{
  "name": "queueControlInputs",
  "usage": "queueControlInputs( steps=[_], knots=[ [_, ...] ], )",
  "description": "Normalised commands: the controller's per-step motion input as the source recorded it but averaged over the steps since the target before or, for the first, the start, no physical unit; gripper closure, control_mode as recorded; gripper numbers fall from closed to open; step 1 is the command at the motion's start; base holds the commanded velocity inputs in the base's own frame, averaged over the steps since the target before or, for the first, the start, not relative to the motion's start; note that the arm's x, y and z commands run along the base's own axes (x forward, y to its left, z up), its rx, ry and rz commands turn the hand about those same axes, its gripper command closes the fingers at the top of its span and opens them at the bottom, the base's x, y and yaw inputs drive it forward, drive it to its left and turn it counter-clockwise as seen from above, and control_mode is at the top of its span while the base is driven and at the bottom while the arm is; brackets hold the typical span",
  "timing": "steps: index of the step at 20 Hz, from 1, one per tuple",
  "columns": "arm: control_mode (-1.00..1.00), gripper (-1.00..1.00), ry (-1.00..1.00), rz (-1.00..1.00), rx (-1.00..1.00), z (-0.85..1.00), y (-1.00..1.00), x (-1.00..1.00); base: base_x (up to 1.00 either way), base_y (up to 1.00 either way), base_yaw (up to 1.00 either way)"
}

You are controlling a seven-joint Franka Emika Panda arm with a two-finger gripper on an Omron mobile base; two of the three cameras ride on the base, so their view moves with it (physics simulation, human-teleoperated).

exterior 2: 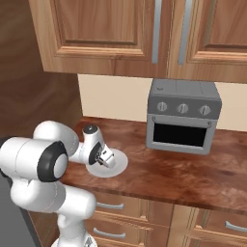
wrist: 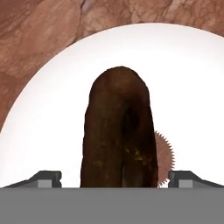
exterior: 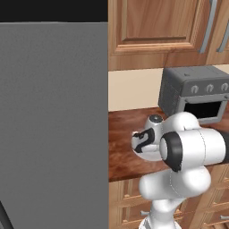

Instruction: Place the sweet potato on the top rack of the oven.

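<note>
The sweet potato, a dark brown oblong lump, lies on a white round plate on the wooden counter. My gripper is open and low over the plate. One fingertip is on each side of the sweet potato, with a gap between each and the lump. In the right base view the gripper points down at the plate near the counter's left end. The oven is in view, but its top rack can't be made out.
A small grey three-knob toaster oven stands at the back of the wooden counter, right of the plate. Wooden wall cabinets hang above. A tall flat grey panel bounds the counter's left end.
</note>
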Motion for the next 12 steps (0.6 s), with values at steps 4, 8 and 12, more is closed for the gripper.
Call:
queueControlInputs(
  steps=[4,8,12],
  knots=[
    [-1.00,1.00,0.00,0.00,0.01,-0.25,0.00,0.00,0.00,0.00,0.00],
    [-1.00,1.00,0.00,0.00,0.00,-0.23,0.00,0.00,0.00,0.00,0.00],
    [-1.00,1.00,0.00,-0.01,0.00,-0.10,0.00,0.00,0.00,0.00,0.00]
  ],
)
